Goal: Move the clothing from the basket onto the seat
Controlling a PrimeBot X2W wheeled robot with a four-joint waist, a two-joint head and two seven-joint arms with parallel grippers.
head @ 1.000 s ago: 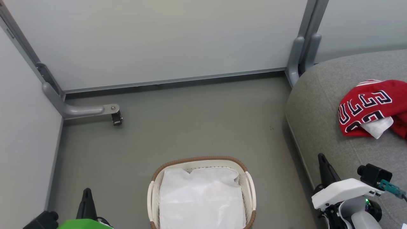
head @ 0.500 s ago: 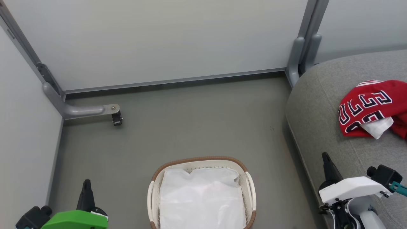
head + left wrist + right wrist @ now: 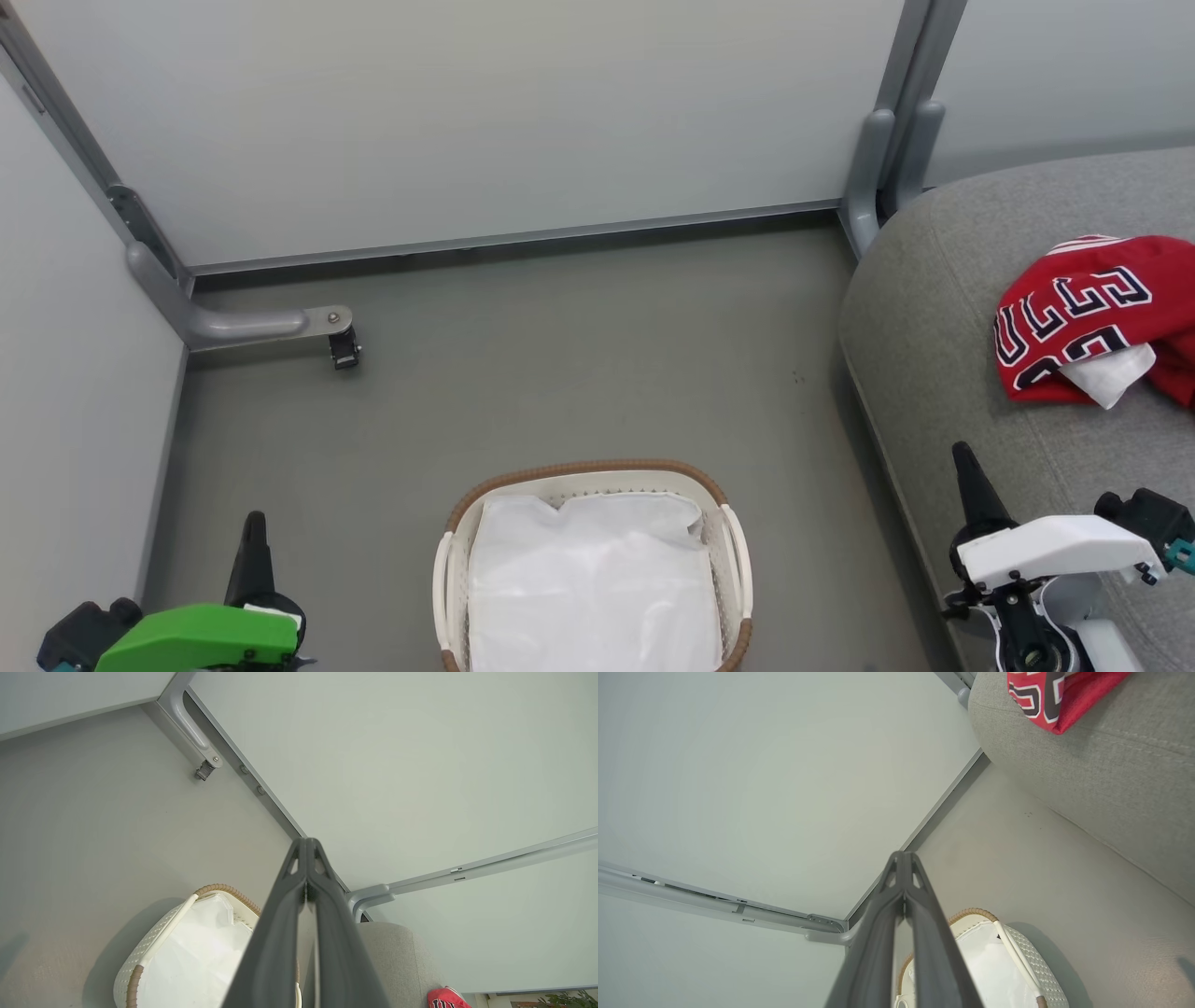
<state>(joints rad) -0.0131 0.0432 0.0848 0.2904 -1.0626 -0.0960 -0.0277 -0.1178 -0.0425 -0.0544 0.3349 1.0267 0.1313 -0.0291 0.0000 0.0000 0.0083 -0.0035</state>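
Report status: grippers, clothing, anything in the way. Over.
Left gripper and right gripper both shut, empty, flanking the basket. Red clothing lying on the seat. Basket shows white liner sheet, no red. No obstruction seen.

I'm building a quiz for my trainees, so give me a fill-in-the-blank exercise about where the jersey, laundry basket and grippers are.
The red jersey lies on the grey ____, not in the laundry basket.
The basket holds a ____ liner sheet.
The left gripper and right gripper are both ____, holding nothing.
Missing words: sofa cushion; white; shut.
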